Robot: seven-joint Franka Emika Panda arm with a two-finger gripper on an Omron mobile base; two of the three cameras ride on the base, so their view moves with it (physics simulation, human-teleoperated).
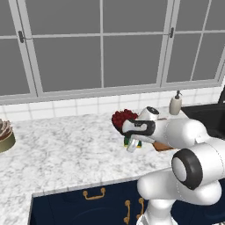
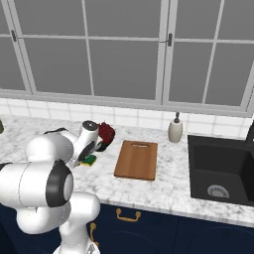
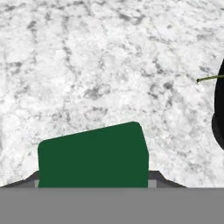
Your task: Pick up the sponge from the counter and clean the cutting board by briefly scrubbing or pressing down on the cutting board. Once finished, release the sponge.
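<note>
The sponge [image 1: 133,143], green over a yellow layer, lies on the marbled counter [image 1: 66,154] just in front of the dark bowl of red fruit [image 1: 124,118]. My gripper [image 1: 131,146] points down right at it. In the hand view the sponge's green top [image 3: 93,156] sits between the fingertips [image 3: 159,178], which stand wide apart at either end of it; the gripper is open. From the right base camera, the sponge [image 2: 90,160] is left of the brown cutting board [image 2: 137,159], whose handle slot faces the wall. My arm hides most of the cutting board [image 1: 161,146] from the left base camera.
A white soap dispenser [image 2: 175,130] stands by the wall beyond the board. A black sink [image 2: 221,168] is set into the counter at the right. A brown round object [image 1: 4,135] sits at the far left edge. Windows run along the back.
</note>
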